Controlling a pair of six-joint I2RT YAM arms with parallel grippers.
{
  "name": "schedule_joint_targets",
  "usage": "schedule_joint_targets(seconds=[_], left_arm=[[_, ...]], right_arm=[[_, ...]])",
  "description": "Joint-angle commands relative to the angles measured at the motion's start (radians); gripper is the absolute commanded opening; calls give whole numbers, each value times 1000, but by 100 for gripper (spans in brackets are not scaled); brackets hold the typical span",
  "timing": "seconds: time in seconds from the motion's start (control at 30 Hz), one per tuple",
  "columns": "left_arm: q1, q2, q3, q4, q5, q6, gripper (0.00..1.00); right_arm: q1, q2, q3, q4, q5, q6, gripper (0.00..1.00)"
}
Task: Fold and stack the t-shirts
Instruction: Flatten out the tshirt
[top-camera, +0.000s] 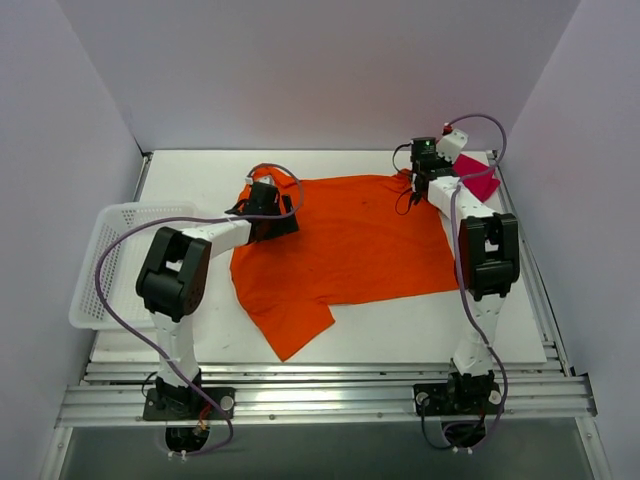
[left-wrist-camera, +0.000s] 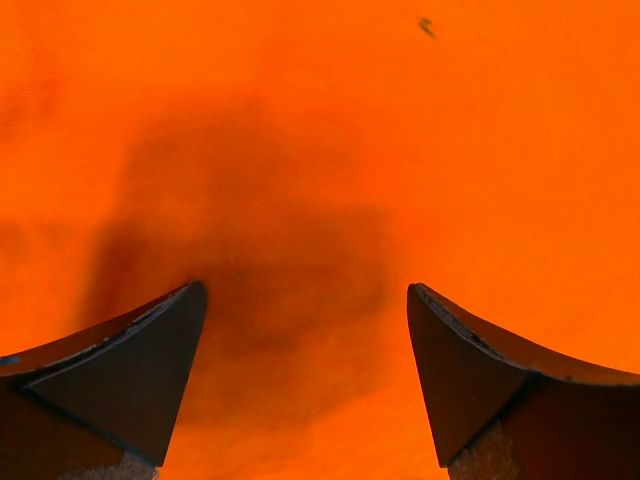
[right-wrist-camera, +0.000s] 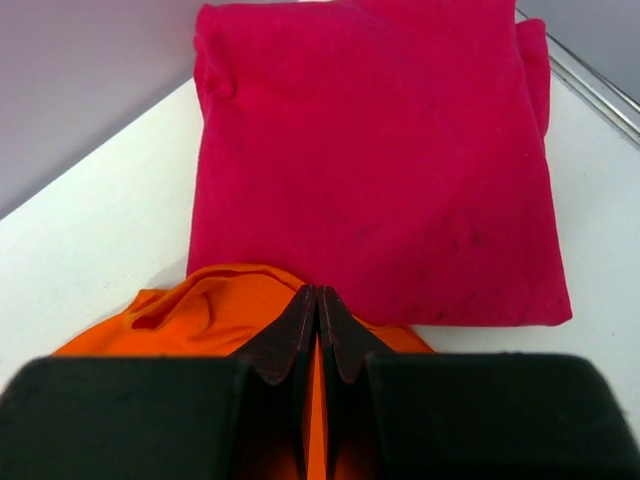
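The orange t-shirt (top-camera: 350, 240) lies spread out on the white table, with one sleeve pointing toward the near edge. My left gripper (top-camera: 272, 218) hangs open just above its left part; in the left wrist view the fingers (left-wrist-camera: 150, 370) stand wide apart over plain orange cloth (left-wrist-camera: 320, 120). My right gripper (top-camera: 420, 182) is at the shirt's far right corner, shut and empty above a bunched edge of the orange t-shirt (right-wrist-camera: 200, 310), with cloth showing below the closed jaws (right-wrist-camera: 318, 292). The red t-shirt (right-wrist-camera: 370, 160) lies folded just beyond it, at the back right (top-camera: 478, 178).
A white mesh basket (top-camera: 105, 260) stands at the table's left edge beside the left arm. Grey walls close in the back and both sides. Metal rails run along the near edge and the right side (top-camera: 535, 270).
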Motion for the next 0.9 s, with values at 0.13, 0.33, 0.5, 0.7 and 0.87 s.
schedule_joint_targets(seconds=[0.13, 0.33, 0.5, 0.7, 0.87], left_arm=[[100, -59, -35, -166, -159, -4, 93], [194, -38, -47, -197, -122, 25, 93], [180, -35, -16, -185, -96, 37, 93], [113, -102, 72, -180, -93, 80, 93], [96, -210, 76, -143, -42, 88, 94]], right_arm=[[-36, 29, 63, -16, 1, 26, 0], [-71, 43, 63, -9, -16, 28, 0], [-77, 46, 57, 1, -45, 34, 0], [-36, 20, 39, 31, -80, 26, 0], [59, 9, 39, 91, -166, -10, 0]])
